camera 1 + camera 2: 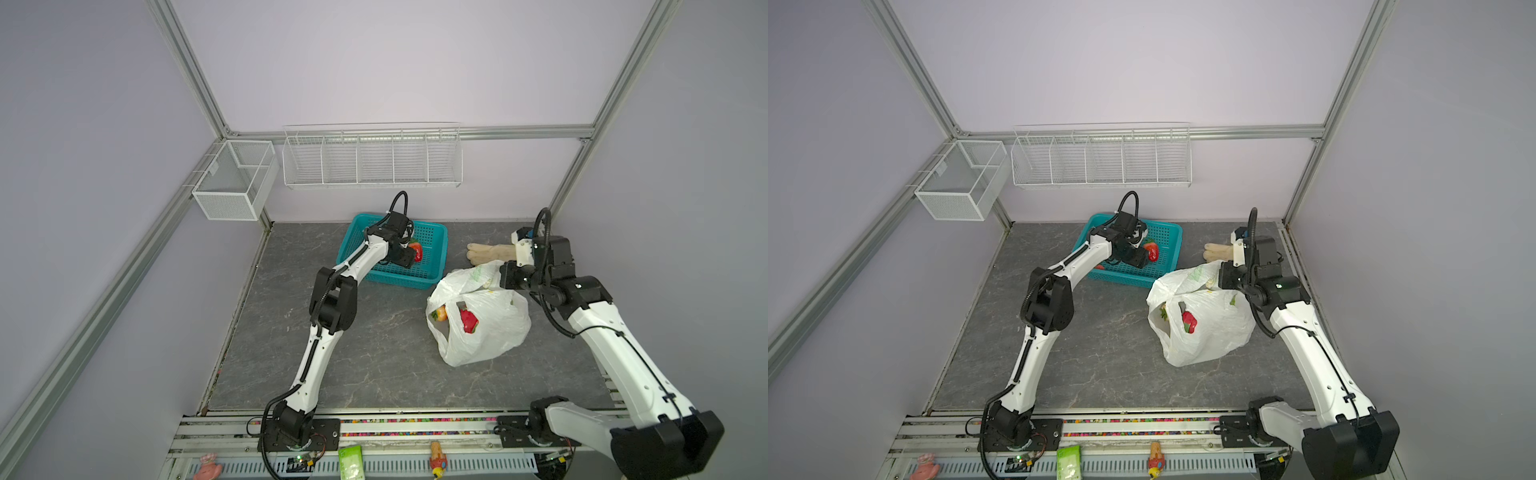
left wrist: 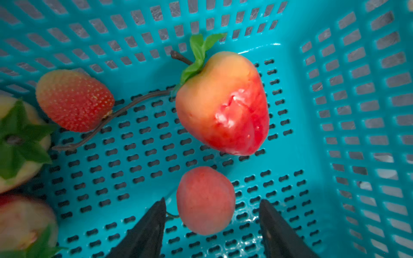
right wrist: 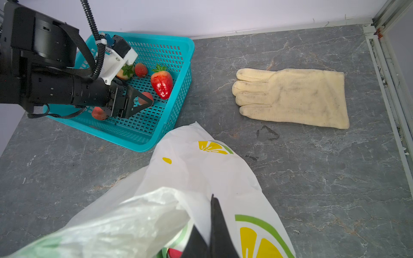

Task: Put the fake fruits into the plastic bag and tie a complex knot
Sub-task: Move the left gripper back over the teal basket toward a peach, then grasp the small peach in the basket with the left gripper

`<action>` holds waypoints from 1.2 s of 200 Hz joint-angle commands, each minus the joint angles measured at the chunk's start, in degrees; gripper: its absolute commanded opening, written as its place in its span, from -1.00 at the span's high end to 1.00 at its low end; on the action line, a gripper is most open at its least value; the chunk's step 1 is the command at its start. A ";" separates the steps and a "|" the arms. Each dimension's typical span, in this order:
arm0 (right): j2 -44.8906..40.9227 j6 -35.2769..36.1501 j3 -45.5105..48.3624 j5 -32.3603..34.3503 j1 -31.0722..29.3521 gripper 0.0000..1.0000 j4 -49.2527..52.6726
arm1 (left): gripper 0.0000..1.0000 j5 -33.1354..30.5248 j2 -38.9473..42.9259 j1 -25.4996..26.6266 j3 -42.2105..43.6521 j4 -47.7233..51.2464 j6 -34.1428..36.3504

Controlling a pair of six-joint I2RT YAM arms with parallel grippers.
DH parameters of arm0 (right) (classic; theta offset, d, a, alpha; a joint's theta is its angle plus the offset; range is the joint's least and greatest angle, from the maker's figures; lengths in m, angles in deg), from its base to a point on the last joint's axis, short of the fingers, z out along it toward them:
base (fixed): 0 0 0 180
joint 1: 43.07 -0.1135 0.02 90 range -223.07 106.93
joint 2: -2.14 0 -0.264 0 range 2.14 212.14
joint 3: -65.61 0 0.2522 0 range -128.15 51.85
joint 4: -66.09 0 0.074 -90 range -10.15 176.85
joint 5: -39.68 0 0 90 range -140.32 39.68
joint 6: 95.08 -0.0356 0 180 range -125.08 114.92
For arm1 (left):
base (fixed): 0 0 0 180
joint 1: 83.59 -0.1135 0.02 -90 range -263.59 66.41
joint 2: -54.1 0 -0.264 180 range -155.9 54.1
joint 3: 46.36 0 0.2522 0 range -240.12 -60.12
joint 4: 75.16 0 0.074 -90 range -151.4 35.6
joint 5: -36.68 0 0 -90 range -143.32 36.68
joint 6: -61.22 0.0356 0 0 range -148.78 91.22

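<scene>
Bagged: two fake fruits [image 1: 468, 321] show inside plastic bag [image 1: 490, 336], at 3 o'clock on counter [image 1: 353, 353].
Remaining: more fruits in teal basket [image 1: 434, 239], 12 o'clock; knot not yet tied.
Left gripper [image 2: 212, 201]: jaws apart around peach ball [image 2: 205, 207].
Right gripper [image 3: 212, 214]: jaws clamped on bag's rim.

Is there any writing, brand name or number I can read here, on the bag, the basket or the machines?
No word or number is readable in any view.
plastic bag: printed lemon slices and green arcs only, no lettering showing.
green packet by the front rail: print too blurred to read.
tag on the white mesh basket: too small to read.
triangle mark on the table: faint outline, no text.
</scene>
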 commanded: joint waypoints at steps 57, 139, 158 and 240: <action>-1.17 0.62 0.27 0.14 0.27 0.87 0.47 | -0.13 0.54 -3.60 0.18 -3.98 2.98 1.23; -1.51 0.26 0.67 -0.40 0.32 0.87 0.59 | 0.24 1.05 1.64 0.21 -2.33 2.19 0.39; -1.87 0.11 0.89 -0.53 0.36 0.87 0.57 | 0.26 1.00 6.93 0.18 3.50 -0.49 -0.33; -0.75 -0.30 -0.33 -2.28 0.34 0.87 -0.65 | 0.29 2.43 52.27 2.22 56.99 -27.58 -12.70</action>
